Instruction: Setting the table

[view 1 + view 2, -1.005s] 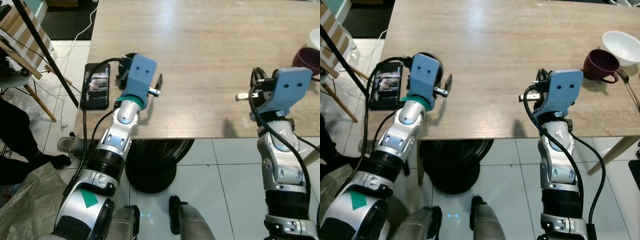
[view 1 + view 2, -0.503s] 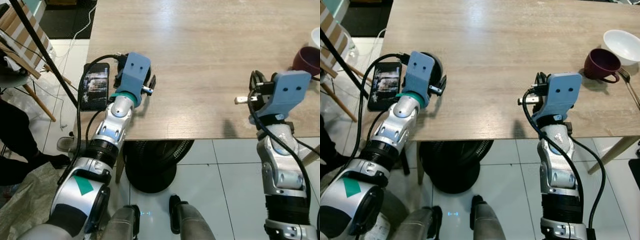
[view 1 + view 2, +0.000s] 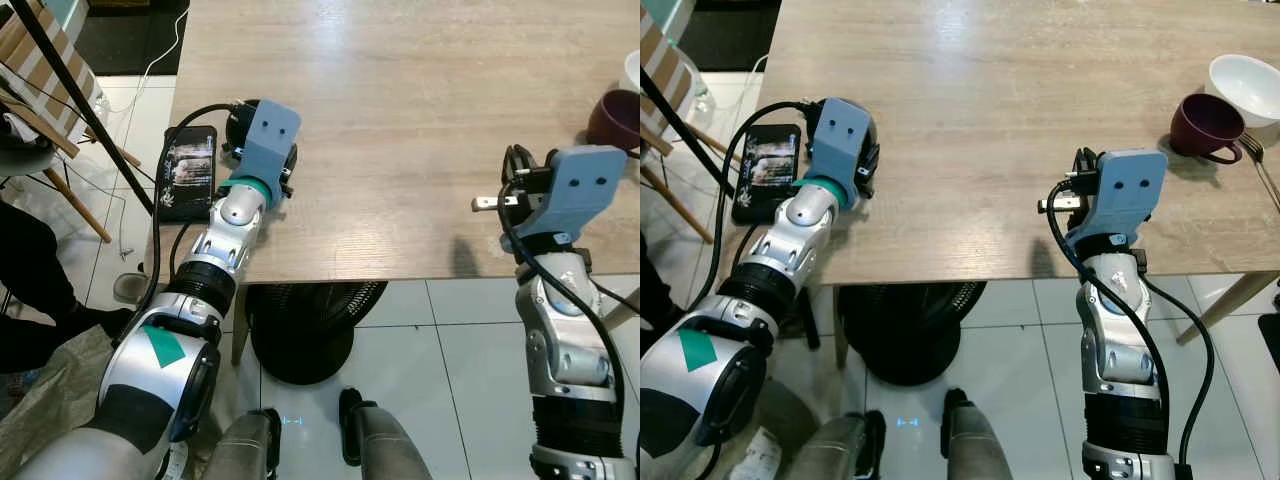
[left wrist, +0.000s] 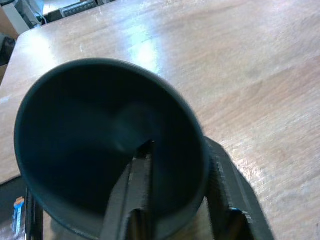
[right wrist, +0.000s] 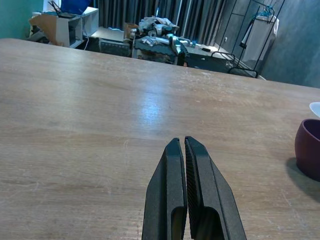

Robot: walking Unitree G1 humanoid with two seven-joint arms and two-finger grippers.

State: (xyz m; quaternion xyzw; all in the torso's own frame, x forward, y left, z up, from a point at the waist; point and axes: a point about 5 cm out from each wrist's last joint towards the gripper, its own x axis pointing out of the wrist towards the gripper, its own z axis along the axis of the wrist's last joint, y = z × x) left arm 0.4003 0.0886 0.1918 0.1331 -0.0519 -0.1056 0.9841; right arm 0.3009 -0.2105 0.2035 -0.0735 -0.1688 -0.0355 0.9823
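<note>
Left fingers (image 4: pixel 137 192) open astride dark cup (image 4: pixel 95 125) rim; right fingers (image 5: pixel 190 200) closed, empty.

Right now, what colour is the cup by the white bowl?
Dark maroon cup, beside the white bowl; clearest in the right eye view.

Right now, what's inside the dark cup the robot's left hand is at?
One black finger of the left gripper is inside the dark cup, the other outside its wall. Otherwise the cup looks empty, though the finger hides part of the bottom.
</note>
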